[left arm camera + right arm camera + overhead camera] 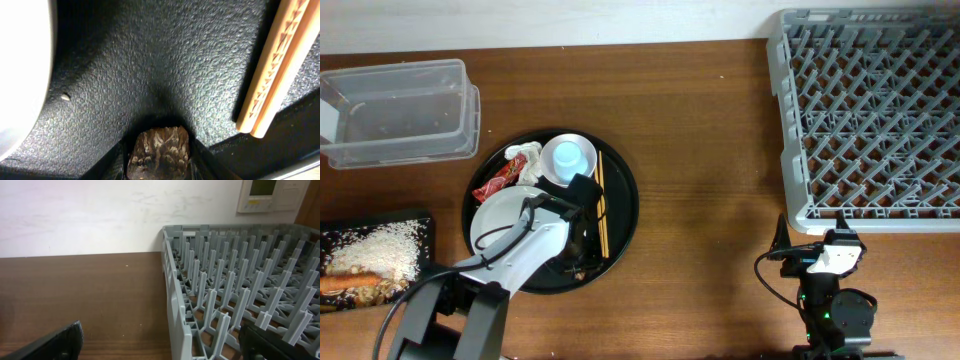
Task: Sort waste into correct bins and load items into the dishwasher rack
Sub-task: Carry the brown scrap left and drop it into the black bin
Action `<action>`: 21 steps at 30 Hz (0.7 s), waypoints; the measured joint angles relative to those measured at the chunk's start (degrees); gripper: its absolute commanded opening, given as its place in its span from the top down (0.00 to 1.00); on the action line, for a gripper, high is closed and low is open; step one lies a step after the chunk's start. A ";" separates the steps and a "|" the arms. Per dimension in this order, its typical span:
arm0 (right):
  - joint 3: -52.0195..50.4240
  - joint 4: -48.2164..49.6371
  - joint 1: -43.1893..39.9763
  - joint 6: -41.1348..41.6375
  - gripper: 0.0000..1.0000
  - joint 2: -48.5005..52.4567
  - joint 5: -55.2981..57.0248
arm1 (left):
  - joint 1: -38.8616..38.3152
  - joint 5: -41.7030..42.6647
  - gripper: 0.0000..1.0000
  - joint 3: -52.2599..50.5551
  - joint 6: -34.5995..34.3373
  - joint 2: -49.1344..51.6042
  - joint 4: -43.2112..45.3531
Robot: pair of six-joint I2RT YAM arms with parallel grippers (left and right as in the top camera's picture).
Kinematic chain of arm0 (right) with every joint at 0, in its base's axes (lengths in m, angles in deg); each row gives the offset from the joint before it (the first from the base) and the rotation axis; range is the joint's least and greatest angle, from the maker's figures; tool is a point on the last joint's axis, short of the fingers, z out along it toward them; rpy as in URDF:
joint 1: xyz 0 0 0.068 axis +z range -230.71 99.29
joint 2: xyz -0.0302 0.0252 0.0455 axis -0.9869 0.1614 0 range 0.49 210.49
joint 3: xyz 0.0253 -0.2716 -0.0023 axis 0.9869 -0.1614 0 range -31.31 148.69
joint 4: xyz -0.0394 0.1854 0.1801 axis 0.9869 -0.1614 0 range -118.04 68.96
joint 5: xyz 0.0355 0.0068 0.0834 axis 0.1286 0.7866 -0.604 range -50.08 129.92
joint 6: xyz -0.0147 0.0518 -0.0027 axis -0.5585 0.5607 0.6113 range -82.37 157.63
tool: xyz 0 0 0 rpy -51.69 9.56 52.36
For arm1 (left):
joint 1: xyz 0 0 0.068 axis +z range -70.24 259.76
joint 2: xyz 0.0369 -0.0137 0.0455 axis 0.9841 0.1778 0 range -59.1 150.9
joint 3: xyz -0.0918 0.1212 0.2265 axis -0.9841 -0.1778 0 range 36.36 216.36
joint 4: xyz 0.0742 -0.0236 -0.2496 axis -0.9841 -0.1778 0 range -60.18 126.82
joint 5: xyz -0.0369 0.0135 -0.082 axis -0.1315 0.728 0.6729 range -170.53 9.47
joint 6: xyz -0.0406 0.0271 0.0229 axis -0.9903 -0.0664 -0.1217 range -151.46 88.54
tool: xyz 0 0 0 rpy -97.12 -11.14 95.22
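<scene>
My left gripper [583,252] is low over the round black tray [620,215], shut on a small brown food lump [159,152] that fills the gap between its fingers. Two wooden chopsticks [277,65] lie just to its right, and they also show overhead [601,200]. The white plate [505,215], the white bowl [582,148] with the light blue cup [566,157] in it, the red wrapper [498,185] and the white tissue [528,160] are on the same tray. My right gripper [825,238] is open and empty at the front edge of the grey rack [870,120].
A clear plastic tub [395,110] stands at the back left. A flat black tray [428,225] at the front left holds rice scraps [385,248] and a carrot piece [345,282]. The rack wall [175,295] is close in front of my right gripper [162,345].
</scene>
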 measured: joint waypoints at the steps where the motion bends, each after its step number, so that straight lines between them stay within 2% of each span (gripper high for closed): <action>1: 0.00 0.00 0.00 0.02 0.02 0.00 0.00 | 0.00 0.09 0.61 0.00 0.00 0.00 -0.39; 6: 0.00 0.00 0.00 0.04 0.02 0.00 0.00 | 0.00 0.09 0.61 1.95 0.02 0.00 -3.96; 13: 0.00 -0.02 0.00 0.02 0.02 0.00 0.00 | 0.00 0.04 0.61 10.51 0.68 -0.15 -9.66; 18: 0.00 -0.02 0.00 0.02 0.02 0.00 0.00 | 0.46 -3.69 0.60 17.92 1.46 -0.46 -11.61; 21: 0.00 -0.02 0.00 0.00 0.02 0.00 0.02 | 3.21 -5.55 0.60 20.87 1.95 -0.57 -11.72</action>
